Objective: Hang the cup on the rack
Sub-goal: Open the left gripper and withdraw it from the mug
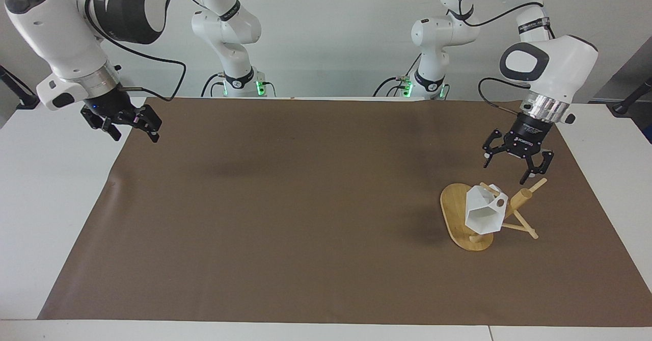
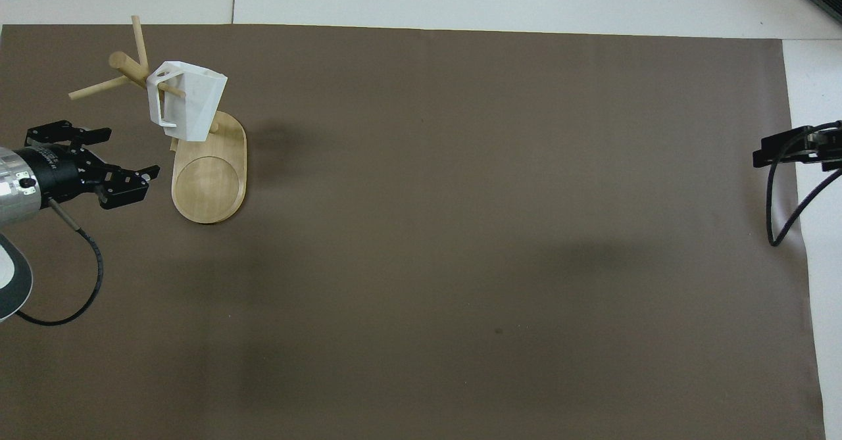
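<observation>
Brown matting (image 1: 285, 203) covers most of a white table (image 1: 46, 188), with a pale wall rising where two white robot arms are mounted. Toward the left arm's end of the table stands the rack (image 1: 461, 213), a light bamboo mug tree with a flat oval base, a thick round post and thin peg sticks crossing through it. The cup (image 1: 484, 212), a small white faceted mug with angular sides and a blocky handle, hangs on the rack: one thin peg passes through the hole in its handle. It tilts so that its open mouth shows in the facing view, and its body hangs over the oval base without resting on it.

The left gripper (image 1: 515, 166), black with two fingers, hangs in the air over the mat beside the rack, clear of both rack and cup. Its fingers are spread wide and hold nothing. In the overhead view the left gripper (image 2: 125, 170) sits just beside the base.

The right gripper (image 1: 136, 130), also black, waits in the air over the mat's edge at the right arm's end of the table, well apart from the rack. Its fingers are spread apart and empty.
</observation>
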You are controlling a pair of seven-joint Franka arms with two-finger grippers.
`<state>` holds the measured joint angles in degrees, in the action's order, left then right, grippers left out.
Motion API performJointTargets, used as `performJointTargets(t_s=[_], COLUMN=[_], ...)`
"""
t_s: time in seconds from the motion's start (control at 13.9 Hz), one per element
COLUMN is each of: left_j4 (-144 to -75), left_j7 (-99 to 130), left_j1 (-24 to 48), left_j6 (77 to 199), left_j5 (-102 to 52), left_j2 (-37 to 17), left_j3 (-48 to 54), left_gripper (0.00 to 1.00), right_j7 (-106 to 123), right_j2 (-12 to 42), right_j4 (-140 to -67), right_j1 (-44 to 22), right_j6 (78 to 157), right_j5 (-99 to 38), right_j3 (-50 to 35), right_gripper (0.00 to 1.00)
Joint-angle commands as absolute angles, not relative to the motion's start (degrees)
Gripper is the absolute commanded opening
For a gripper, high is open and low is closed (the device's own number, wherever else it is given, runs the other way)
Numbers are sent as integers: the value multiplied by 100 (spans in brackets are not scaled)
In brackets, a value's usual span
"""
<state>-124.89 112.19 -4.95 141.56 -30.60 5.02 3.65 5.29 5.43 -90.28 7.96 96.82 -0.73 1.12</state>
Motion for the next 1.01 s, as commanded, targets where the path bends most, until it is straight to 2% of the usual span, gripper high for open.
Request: performJointTargets(t_s=[0.0,0.14,0.94], left_j4=[-12305,-12147,-11602], left_j7=[10384,9549,4469], left_j1=[-580,-571,-650], left_j6=[13485,13019,11181], left_j5=[-2525,-1919,-1081], left_j2=[554,571,641], left_j3=[387,395,378], left_gripper=[100,100,100], right_j7=[466,466,466], right_j2=[466,466,466], right_j4=[-9141,-9141,-9141], right_j1=[826,826,826], right_j6=[9756,9747,9747], right_j5=[-79,-79,-79], right_j3=[79,79,79], right_gripper=[100,100,100])
